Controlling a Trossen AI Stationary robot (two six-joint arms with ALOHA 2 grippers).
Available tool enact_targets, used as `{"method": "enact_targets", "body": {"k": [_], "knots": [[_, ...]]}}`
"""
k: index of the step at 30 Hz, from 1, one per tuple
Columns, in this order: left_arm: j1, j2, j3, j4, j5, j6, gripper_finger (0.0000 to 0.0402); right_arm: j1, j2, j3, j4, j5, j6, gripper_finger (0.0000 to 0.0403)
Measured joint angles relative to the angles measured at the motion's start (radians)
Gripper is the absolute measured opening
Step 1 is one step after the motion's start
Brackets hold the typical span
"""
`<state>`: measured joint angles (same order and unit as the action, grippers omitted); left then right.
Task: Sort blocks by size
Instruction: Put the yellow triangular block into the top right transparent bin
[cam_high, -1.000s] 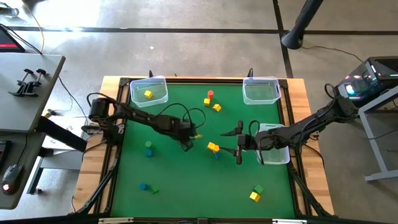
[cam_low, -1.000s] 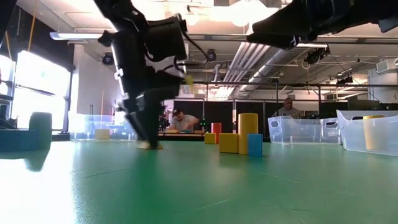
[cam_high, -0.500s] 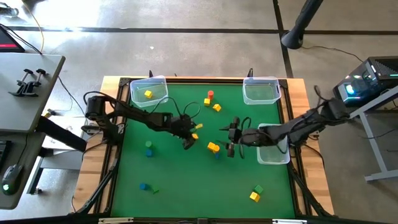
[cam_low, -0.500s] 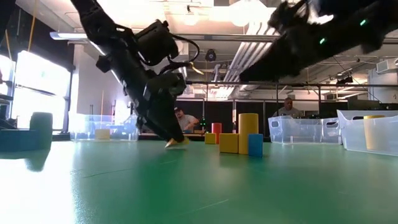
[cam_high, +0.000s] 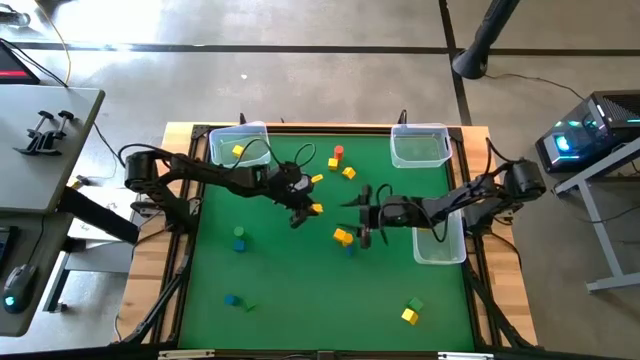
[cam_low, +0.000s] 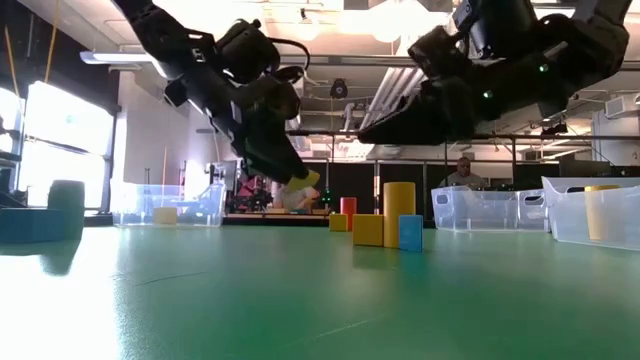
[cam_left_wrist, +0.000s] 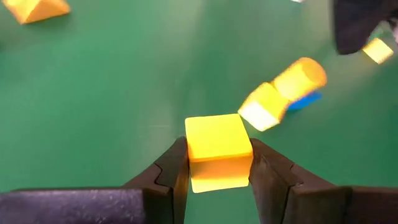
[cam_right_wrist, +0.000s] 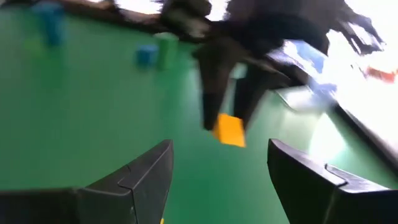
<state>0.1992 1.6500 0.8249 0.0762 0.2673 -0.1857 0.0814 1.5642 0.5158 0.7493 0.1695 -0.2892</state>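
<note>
Pinches with the left gripper (cam_left_wrist: 219, 167) a yellow block (cam_left_wrist: 217, 135), fingers shut flat on two opposite faces, the cube square between them. Hangs clear of the green mat (cam_high: 290, 285) near the table's middle, as the low view shows daylight under it. Moves the right gripper (cam_high: 362, 214) in toward it, fingers spread on nothing, over a yellow and blue cluster (cam_high: 343, 238).

Likely means passing this block to the right gripper, then to a bin. Judge the size first: looks like one of the smaller cubes, much like the yellow one (cam_high: 238, 151) lying in the far left bin (cam_high: 212, 148). Cannot tell the sizing rule for certain from here.

To do it well:
- Hold the squeeze firm; a smooth cube may slip or twist if loosened in the air.
- Lift high enough to pass over the bin's clear wall rather than knock it.
- Hold the block steady for the right gripper, coming in to take it; risks a clash otherwise.
- Steer clear of the loose red and yellow blocks (cam_high: 338, 157) at the far side.
- Stop over the bin's middle, come low, then open, so the cube does not bounce out.
</note>
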Motion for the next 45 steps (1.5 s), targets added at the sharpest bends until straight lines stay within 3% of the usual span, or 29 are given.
{"method": "enact_targets", "body": {"k": [4,7,13,21,26,30,38,42,45], "knots": [[0.001,0.0,0.0,-0.019,0.053,0.058,0.0113,0.008,0.0,0.067,-0.145,-0.039,-0.184,0.025],[0.005,-0.001,0.0,-0.001,0.101,0.092,0.0113,0.013,0.003,0.125,-0.268,0.03,-0.265,0.025],[0.025,-0.001,0.0,0.037,0.194,0.086,0.0113,0.013,0.063,0.24,-0.295,0.066,-0.409,0.025],[0.023,-0.001,0.0,0.102,0.229,0.092,0.0113,0.038,0.198,0.447,-0.516,0.142,-0.45,0.025],[0.023,-0.001,0.0,0.106,0.229,0.092,0.0113,0.059,0.289,0.527,-0.516,0.215,-0.509,0.0246],[0.022,-0.001,0.0,0.103,0.233,0.093,0.0113,0.071,0.313,0.55,-0.509,0.264,-0.548,0.0212],[0.022,-0.002,0.001,0.109,0.238,0.091,0.0117,0.077,0.309,0.549,-0.537,0.286,-0.549,0.0092],[0.021,-0.002,0.001,0.11,0.236,0.081,0.0133,0.077,0.309,0.549,-0.546,0.296,-0.554,0.0082],[0.022,-0.002,0.002,0.117,0.234,0.074,0.015,0.086,0.307,0.549,-0.549,0.359,-0.542,0.0082]]}}
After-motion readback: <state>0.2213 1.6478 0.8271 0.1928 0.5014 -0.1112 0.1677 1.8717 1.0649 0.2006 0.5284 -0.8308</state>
